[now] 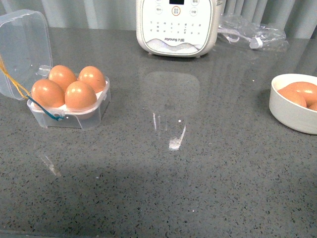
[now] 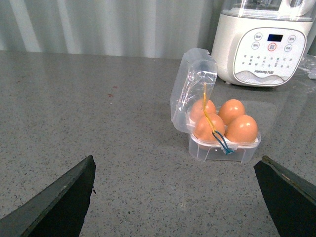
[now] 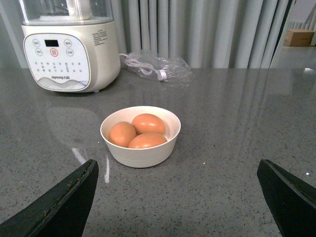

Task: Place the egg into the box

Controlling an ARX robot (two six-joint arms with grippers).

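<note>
The box (image 1: pixel 74 119) sits on the counter (image 1: pixel 173 188), to the left of the white machine (image 1: pixel 177 25) and closer to the robot. All four of its cups have a brown egg in them, so the egg (image 1: pixel 79 94) we care about looks to be in there already. The four look the same, so I cannot tell which one it is. Each egg stands in its own cup, and that stops it from rolling or bumping the others.

The clear lid (image 1: pixel 22 49) is tipped up and back, away from the eggs. That leaves the top free for a claw to reach in. A yellow cord (image 1: pixel 12 79) and a blue cord (image 1: pixel 49 111) hang loose at the box. I think they are for holding the lid down.

The bowl (image 1: pixel 292 116) is to the right of the machine and closer to the robot. It has three more eggs (image 3: pixel 148 123) inside, and its high sides keep them together.

The left claw (image 2: pixel 176 160) is spread wide and has nothing in it. It faces the box. The right claw (image 3: pixel 177 163) is spread wide too, with nothing in it, and it faces the bowl.

With no empty cup, I think the job is done. Shutting the lid may be all that is left.
</note>
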